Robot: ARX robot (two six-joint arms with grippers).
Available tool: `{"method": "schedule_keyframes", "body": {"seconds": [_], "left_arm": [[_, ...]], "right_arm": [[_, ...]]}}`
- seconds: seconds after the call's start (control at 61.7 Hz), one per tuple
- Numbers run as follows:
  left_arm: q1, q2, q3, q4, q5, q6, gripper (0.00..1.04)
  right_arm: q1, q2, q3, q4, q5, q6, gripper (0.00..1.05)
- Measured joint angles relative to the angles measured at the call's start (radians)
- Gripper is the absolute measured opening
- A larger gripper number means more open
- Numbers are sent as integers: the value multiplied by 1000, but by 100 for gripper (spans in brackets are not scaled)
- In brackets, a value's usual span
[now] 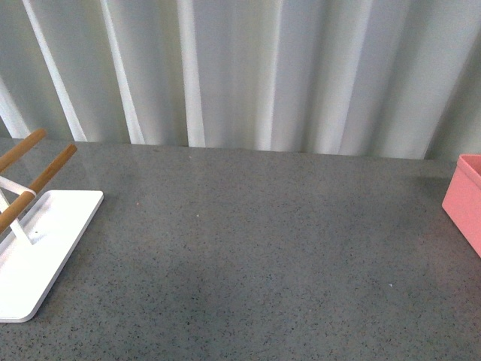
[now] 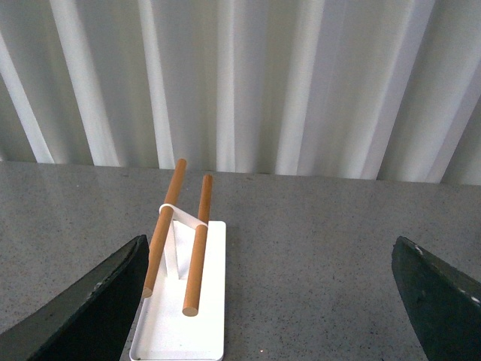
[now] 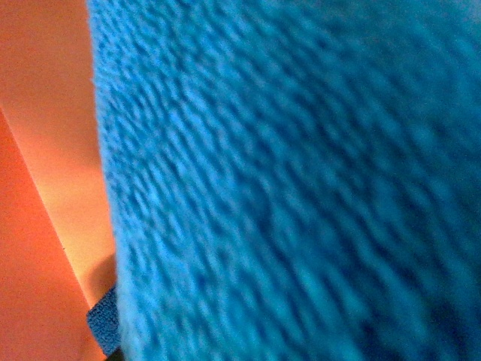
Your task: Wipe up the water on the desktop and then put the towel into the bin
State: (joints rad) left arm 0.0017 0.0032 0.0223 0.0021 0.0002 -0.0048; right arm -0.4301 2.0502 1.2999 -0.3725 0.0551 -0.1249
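The blue fluffy towel (image 3: 285, 188) fills almost the whole right wrist view, blurred and very close, and my right gripper is partly open and opening; its fingers are hidden behind the cloth. Beside the towel shows a salmon-pink wall of the bin (image 3: 45, 150). In the front view only a corner of the bin (image 1: 464, 199) shows at the right edge of the dark grey speckled desktop (image 1: 255, 248); neither arm nor the towel appears there. My left gripper (image 2: 278, 301) hangs open over the desktop (image 2: 316, 256), its dark fingers (image 2: 98, 301) wide apart with nothing between them.
A white flat rack base (image 1: 34, 252) with two wooden rods (image 1: 45, 177) stands at the left of the desktop; in the left wrist view the rack (image 2: 184, 301) lies just ahead of the left finger. White pleated curtains (image 1: 248, 68) close off the back.
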Motion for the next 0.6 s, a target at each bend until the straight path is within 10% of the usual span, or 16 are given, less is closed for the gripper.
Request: {"method": "schedule_keyframes", "body": {"seconds": [0.357,0.6], "left_arm": [[0,0,0,0,0,0,98],[0,0,0,0,0,0,98]], "right_arm": [[-15,-1,17,-32,-13,-3,100],[-19,-45,114,-23,-56,27,98]]}}
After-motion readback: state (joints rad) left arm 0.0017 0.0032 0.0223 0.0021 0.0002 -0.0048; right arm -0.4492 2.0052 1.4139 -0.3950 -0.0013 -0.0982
